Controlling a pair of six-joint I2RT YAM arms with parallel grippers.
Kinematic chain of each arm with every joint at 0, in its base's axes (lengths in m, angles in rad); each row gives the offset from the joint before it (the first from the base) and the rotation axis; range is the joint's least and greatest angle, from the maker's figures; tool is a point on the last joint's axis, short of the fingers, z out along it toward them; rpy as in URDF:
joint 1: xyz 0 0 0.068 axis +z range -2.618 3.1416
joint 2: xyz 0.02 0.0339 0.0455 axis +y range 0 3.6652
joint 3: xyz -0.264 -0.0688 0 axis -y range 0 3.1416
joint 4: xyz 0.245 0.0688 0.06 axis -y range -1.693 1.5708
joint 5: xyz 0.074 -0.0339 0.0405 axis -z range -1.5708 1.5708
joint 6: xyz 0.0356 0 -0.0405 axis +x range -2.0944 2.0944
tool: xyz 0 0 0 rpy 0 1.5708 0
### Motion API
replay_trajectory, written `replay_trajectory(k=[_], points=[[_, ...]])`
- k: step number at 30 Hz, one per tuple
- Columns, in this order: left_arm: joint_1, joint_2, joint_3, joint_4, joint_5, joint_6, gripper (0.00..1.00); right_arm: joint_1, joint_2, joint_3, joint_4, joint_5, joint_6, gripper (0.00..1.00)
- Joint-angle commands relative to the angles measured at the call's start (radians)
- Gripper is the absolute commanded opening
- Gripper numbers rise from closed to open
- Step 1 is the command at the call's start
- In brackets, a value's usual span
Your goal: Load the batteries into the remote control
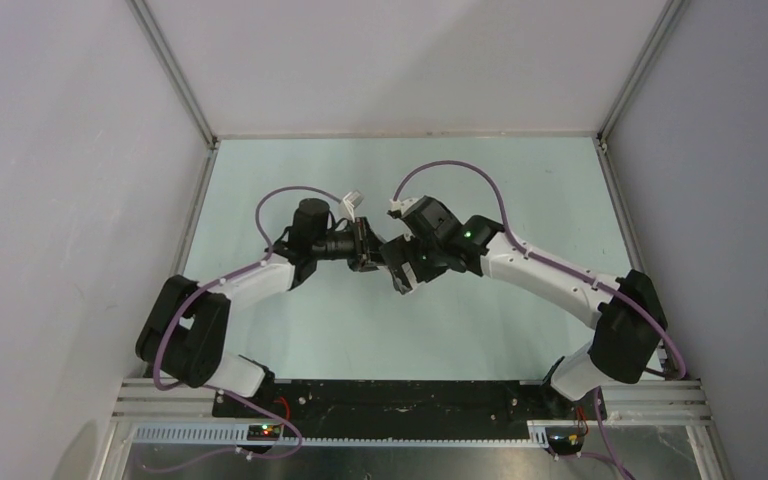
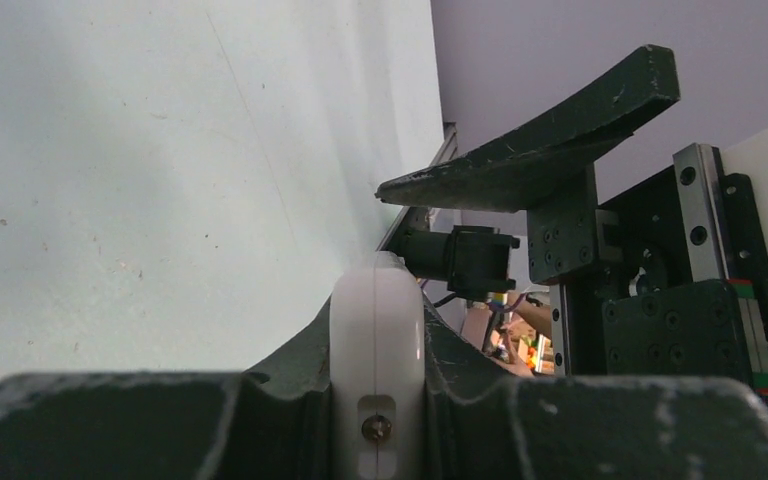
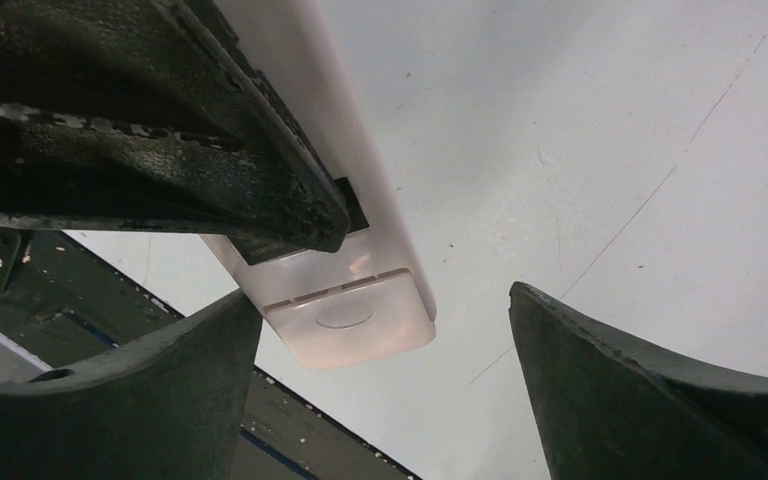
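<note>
My left gripper point(image 1: 365, 246) is shut on the white remote control point(image 2: 377, 330), clamping it edge-on between both fingers point(image 2: 280, 375) above the middle of the table. From the right wrist view, the remote control point(image 3: 360, 180) sticks out past the left fingers point(image 3: 160, 140), and a square cover with an oval dimple point(image 3: 345, 318) lies at its end. My right gripper point(image 3: 380, 300) stands open around that end, its left finger close beside the cover and its right finger well apart. The batteries are out of view.
The pale green table point(image 1: 520, 190) lies below both arms. White enclosure walls point(image 1: 70, 200) with aluminium posts close in the left, right and back. A black rail point(image 1: 410, 400) runs along the near edge between the arm bases.
</note>
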Motion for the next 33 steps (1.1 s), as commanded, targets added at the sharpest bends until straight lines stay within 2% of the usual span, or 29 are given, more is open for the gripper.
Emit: replay_trajectory(k=[1, 11, 16, 21, 33], points=[[0.01, 0.016, 0.053, 0.004, 0.146, -0.042, 0.0, -0.059, -0.067, 0.052, 0.077, 0.005, 0.052, 0.97], [0.03, 0.036, 0.093, 0.005, 0.15, -0.053, 0.0, -0.133, -0.205, 0.025, 0.154, -0.1, 0.237, 0.99], [0.037, 0.013, 0.105, 0.004, 0.138, -0.066, 0.0, -0.161, -0.3, -0.039, 0.205, -0.056, 0.401, 0.99], [0.044, -0.041, 0.13, 0.005, 0.121, -0.108, 0.0, -0.164, -0.412, -0.205, 0.313, -0.026, 0.614, 0.98], [0.053, -0.14, 0.203, 0.004, 0.076, -0.284, 0.0, -0.062, -0.566, -0.395, 0.539, 0.104, 0.827, 0.88]])
